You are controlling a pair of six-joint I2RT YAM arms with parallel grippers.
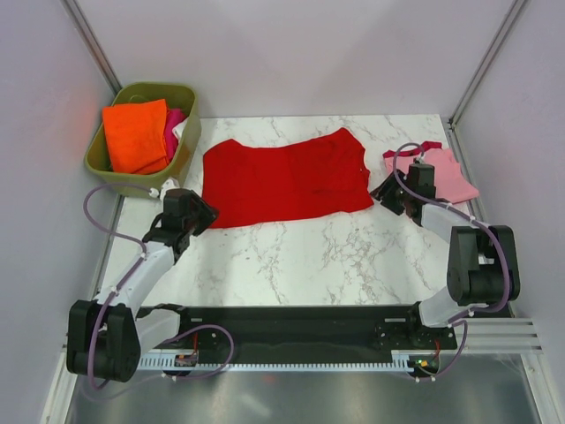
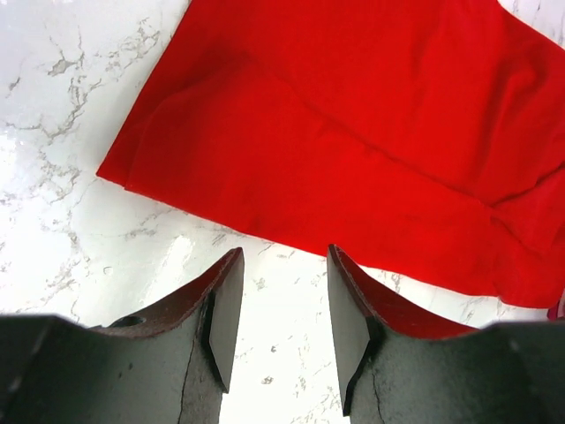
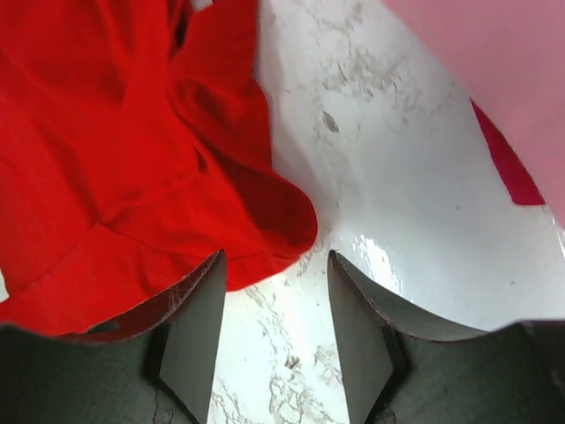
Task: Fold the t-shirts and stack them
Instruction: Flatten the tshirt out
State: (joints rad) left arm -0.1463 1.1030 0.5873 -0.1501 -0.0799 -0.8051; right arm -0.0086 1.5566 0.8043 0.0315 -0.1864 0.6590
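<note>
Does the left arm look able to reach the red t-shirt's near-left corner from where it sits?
Probably yes. The left gripper is open just short of the red t-shirt, with only bare marble table between them; nothing blocks it.

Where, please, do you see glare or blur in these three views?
Top external view: even light, all sharp, only an orange tint on the wall beside the tub. Left wrist view: the marble table is washed out at the left; the red t-shirt is crisp. Right wrist view: a glare patch on the marble just past the right pincer; the pink t-shirt is blurred.
</note>
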